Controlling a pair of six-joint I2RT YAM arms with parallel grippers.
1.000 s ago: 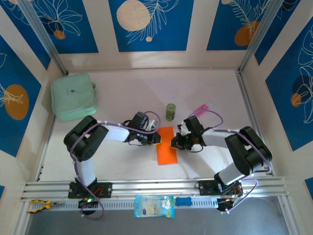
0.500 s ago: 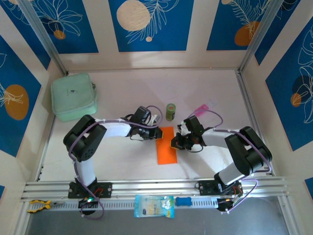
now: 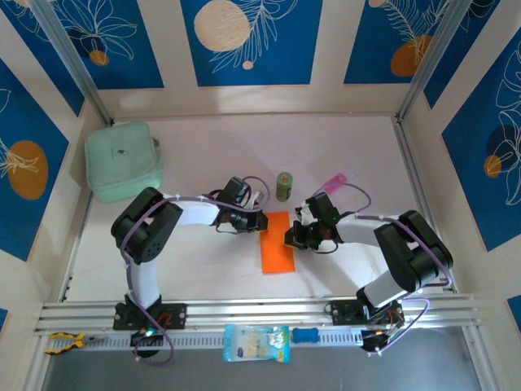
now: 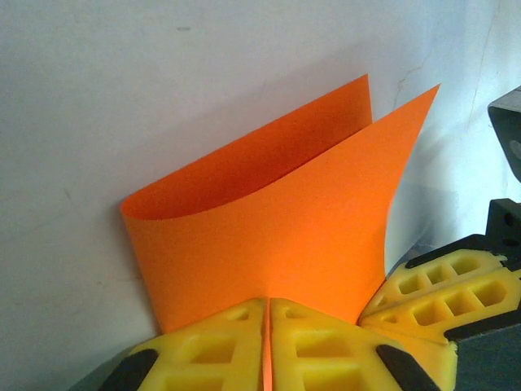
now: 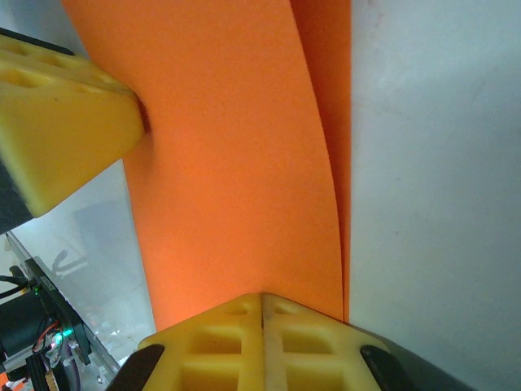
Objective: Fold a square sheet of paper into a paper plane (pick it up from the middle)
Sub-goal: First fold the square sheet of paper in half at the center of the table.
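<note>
In left end effector and right end effector, orange sheet

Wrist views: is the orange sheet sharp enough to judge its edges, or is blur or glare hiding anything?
Left wrist view: the square sheet of paper is sharp and evenly lit with no glare, and there is soft, uneven shading on the table around its curl. Right wrist view: the sheet is very close and slightly soft, edges readable. Top external view: small but clear.
</note>
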